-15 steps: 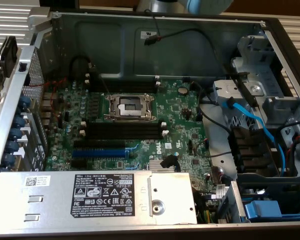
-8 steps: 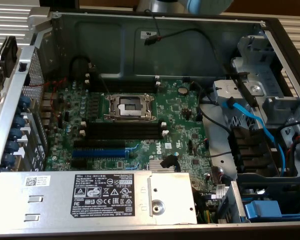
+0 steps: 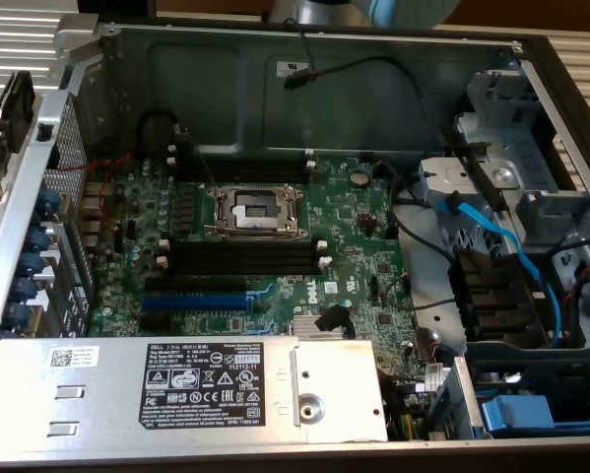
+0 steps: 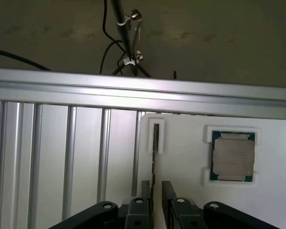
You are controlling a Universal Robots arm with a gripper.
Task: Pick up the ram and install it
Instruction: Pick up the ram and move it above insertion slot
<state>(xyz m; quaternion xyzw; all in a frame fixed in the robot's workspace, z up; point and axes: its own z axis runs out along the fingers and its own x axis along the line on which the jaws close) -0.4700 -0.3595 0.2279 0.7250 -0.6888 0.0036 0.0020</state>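
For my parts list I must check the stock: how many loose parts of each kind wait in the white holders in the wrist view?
ram: 1
processor chip: 1
Total: 2

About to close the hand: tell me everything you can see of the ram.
The ram shows edge-on as a thin, dark, straight strip, standing on its long edge on a white tray. Its far end sits in a small white bracket. Its near end runs between the fingers of the open hand, with a gap showing on one side. Chips and label cannot be seen from this angle.
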